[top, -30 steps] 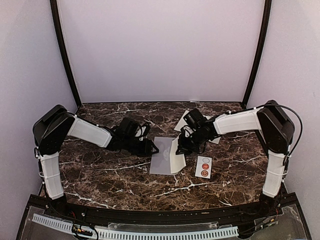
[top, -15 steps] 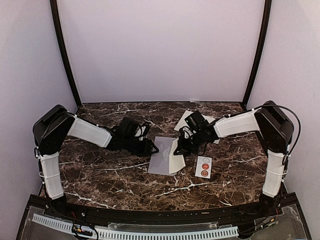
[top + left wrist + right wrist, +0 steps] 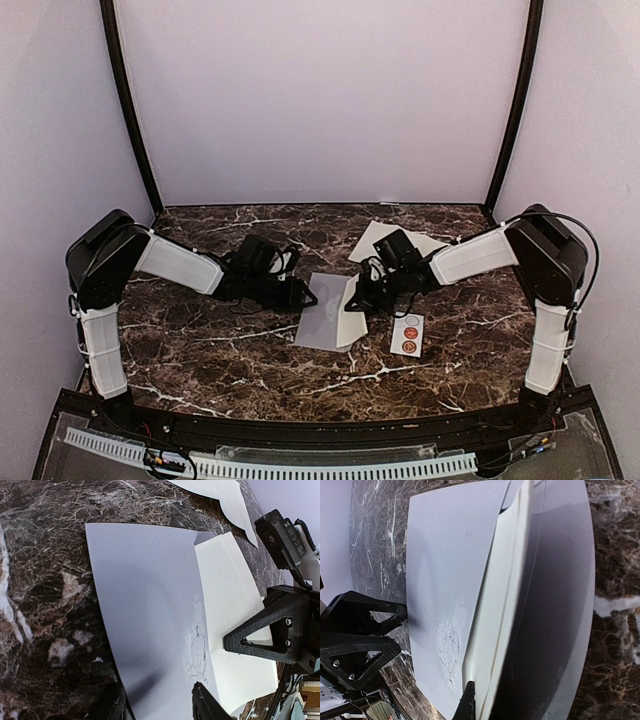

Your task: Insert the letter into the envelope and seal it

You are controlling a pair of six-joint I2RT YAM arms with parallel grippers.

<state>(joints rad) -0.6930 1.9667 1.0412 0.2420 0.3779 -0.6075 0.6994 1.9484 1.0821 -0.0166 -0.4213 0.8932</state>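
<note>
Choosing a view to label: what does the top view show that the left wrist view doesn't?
Top only: the sticker strip and the left arm. Left wrist only: a scuffed patch on the envelope, and the letter lying under its edge. Both: envelope, letter, and the right fingers at the letter.

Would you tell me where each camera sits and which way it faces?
Top external: above, behind the bases, looking down on the dark marble table; both arms.
Left wrist: left arm, facing right over the flat grey-lavender paper envelope; left tool.
Right wrist: right arm, facing left over it; right tool.
All share the envelope.
</note>
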